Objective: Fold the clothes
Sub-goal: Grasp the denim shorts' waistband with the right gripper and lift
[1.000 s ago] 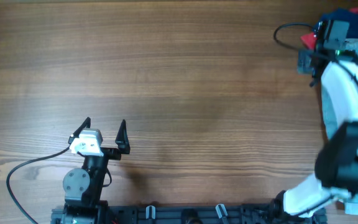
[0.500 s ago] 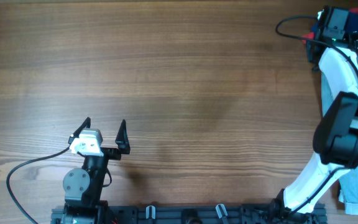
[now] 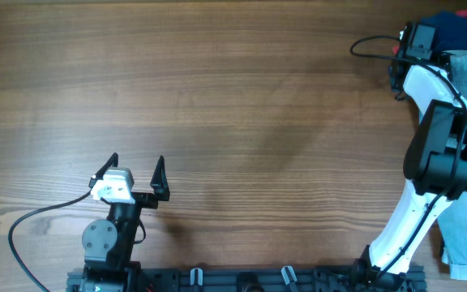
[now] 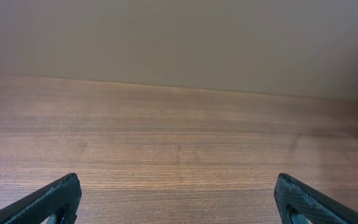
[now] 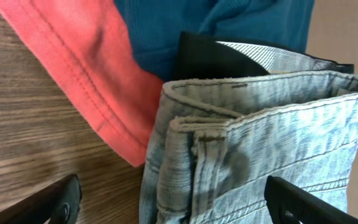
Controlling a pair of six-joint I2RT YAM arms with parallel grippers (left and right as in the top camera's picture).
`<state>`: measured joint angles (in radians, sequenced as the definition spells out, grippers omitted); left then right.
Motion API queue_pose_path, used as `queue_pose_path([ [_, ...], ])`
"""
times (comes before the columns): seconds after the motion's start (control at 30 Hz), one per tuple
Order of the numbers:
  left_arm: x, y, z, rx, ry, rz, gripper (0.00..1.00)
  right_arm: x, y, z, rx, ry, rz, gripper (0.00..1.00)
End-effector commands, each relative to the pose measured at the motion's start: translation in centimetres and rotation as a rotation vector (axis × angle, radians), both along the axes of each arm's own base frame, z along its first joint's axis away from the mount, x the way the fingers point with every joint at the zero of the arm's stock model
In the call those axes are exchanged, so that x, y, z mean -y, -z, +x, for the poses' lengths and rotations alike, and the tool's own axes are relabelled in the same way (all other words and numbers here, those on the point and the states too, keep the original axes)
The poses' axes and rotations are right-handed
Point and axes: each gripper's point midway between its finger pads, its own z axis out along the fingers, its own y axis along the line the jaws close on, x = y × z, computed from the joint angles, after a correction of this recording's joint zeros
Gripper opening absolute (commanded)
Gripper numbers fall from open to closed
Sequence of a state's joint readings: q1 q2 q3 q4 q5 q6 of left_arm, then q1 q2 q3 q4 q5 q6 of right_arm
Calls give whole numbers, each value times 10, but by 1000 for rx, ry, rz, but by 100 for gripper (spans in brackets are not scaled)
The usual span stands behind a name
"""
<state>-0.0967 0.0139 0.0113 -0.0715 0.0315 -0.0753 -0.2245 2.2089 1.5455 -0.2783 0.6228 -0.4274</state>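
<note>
Denim shorts point(image 5: 260, 143) over black garment point(image 5: 210, 59), red garment point(image 5: 86, 68) alongside

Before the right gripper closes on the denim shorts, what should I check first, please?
1. Right gripper open: ok, its jaws stand wide apart.
2. Denim shorts lined up with the gap: ok, the waistband lies between the jaws.
3. Red garment out of the grip: cannot tell, its edge meets the waistband.
4. Jaws touching the denim: cannot tell.
5. Left gripper open, far from the shorts: ok.
</note>
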Motion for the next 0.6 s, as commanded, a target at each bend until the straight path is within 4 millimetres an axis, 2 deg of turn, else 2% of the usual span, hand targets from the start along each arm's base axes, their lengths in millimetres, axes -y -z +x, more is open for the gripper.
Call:
queue_pose_path([
  [0.0,3,2,-1,0,19,7,100,16,3,-4,-1,60,-40,88],
  [0.23,4,2,-1,0,20,7,100,38,4,-18,-11,112,-42,86],
  [0.37,4,2,-1,0,20,7,100,40,3,-17,13,130,-37,80],
  [0.47,3,2,-1,0,19,7,100,38,4,-16,48,151,-11,65],
  [0.57,4,2,-1,0,20,7,100,36,5,-17,104,207,19,44],
])
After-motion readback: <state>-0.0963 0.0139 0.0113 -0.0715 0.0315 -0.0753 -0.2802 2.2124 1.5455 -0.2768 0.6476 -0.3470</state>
